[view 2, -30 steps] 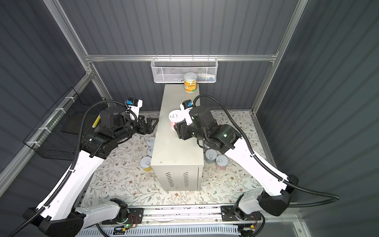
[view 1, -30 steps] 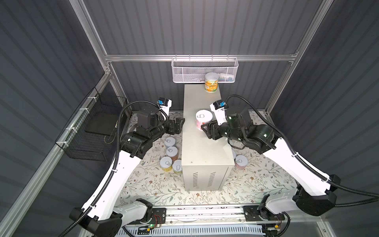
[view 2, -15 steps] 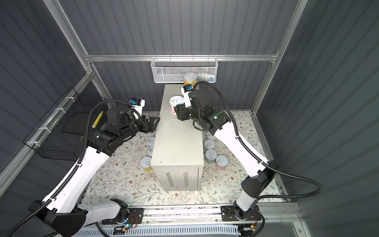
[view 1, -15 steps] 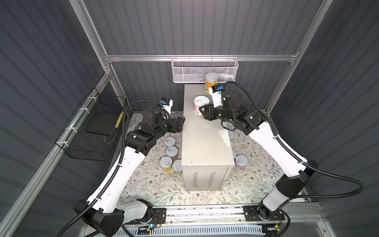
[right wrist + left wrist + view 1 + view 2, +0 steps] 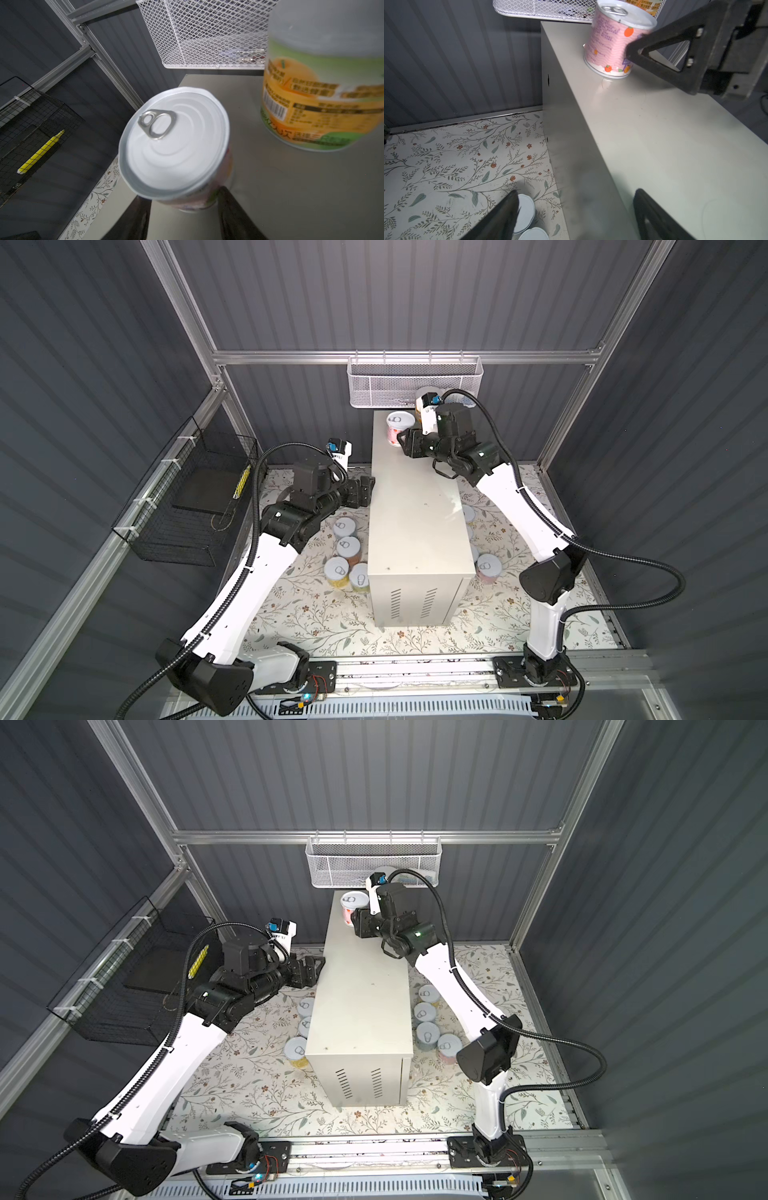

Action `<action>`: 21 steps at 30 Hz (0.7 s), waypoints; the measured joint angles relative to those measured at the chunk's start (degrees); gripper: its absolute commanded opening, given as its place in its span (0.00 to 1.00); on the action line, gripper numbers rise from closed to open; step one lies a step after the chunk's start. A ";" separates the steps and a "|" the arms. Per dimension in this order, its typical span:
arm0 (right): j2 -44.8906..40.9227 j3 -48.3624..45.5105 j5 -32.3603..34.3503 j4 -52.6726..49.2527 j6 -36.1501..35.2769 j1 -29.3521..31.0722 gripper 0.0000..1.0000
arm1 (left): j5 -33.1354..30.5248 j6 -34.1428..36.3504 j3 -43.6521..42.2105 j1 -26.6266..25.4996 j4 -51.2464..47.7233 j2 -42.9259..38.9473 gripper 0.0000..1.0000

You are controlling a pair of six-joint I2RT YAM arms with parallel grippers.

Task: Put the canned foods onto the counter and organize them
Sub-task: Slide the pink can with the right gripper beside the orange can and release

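The pink can point(image 5: 614, 41) stood at the far end of the table point(image 5: 415, 522), toward its left edge. The orange-and-green can point(image 5: 324, 93) was just beside it, under the white mesh basket point(image 5: 411, 381). The right hand point(image 5: 406, 443) had its fingers closed on the pink can's lower body, one on each side.

The step looked like a set-down. I'd judge it best done by bringing the base flat onto the table before letting go. It would also help to keep a gap to the orange-and-green can, and to open only enough to draw back clear. (The pink can seemed to lean a little in the left wrist view; whether its base was fully seated I couldn't tell.)

The left hand point(image 5: 362, 491) hung open and empty beside the table's left wall, above the loose cans point(image 5: 345, 547) on the floral floor point(image 5: 316, 614).

The right wrist view gave the lid, pull tab and neighbour but hid the base. The left wrist view showed the base rim against the table. A top view showed four more cans point(image 5: 428, 1036) on the floor right of the table, which neither wrist view caught.
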 measured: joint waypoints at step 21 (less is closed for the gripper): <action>11.17 13.53 -3.41 3.28 5.79 -2.91 0.53 | 0.81 -0.04 0.24 0.98 3.30 2.40 0.88</action>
